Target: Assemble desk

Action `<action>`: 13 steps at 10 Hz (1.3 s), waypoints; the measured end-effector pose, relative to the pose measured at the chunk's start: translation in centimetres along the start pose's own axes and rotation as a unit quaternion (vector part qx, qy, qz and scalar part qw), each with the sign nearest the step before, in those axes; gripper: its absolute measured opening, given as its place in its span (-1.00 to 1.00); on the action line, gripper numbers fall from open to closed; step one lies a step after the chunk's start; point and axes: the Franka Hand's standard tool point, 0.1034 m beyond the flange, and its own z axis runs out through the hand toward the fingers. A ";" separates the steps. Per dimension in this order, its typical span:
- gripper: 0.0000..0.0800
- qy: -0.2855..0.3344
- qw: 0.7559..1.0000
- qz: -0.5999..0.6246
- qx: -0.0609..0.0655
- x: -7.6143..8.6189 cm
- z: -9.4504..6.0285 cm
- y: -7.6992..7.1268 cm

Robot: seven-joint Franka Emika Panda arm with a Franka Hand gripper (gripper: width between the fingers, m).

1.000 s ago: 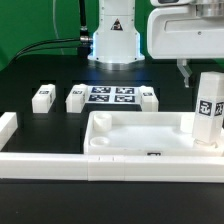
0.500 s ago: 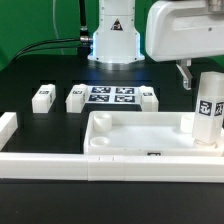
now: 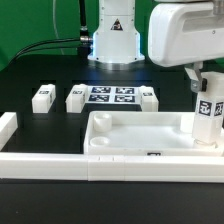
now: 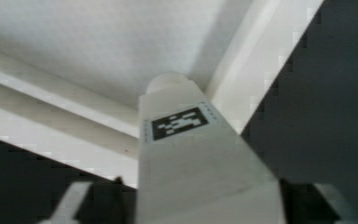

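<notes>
Tabletop (image 3: 135,135) of the desk in the exterior view: a white tray lying flat on the dark worktop (image 3: 30,80), with a round socket (image 3: 98,146) visible at its near corner on the exterior view's left. One upright leg (image 3: 208,118), white and tagged, stands in the tray's corner on the exterior view's right. The hand (image 3: 200,78) sits directly over the top of this leg, under the arm's large white housing. Behind the tray lie the first loose leg (image 3: 42,97), the second loose leg (image 3: 76,97) and the third loose leg (image 3: 148,97); the marker board (image 3: 112,96) lies between the second and third. A long white rail (image 3: 60,165) runs along the front of the tray.

Wrist view: the upright leg (image 4: 194,160) fills the centre, with a square tag (image 4: 181,121) on its face, and rises from the tray's white floor beside the raised rim. Blurred fingers (image 4: 83,203) flank the leg on either side with a dark gap showing between each and the leg, so the hand (image 4: 197,205) is spread apart, straddling the leg without clamping it.
</notes>
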 end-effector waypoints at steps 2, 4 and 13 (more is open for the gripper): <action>-0.27 0.000 1.000 0.016 0.000 -0.1 0.0 0.2; -0.27 0.002 0.995 0.100 0.012 -0.2 0.0 0.5; -0.27 0.026 0.851 0.523 0.024 -0.8 0.2 0.9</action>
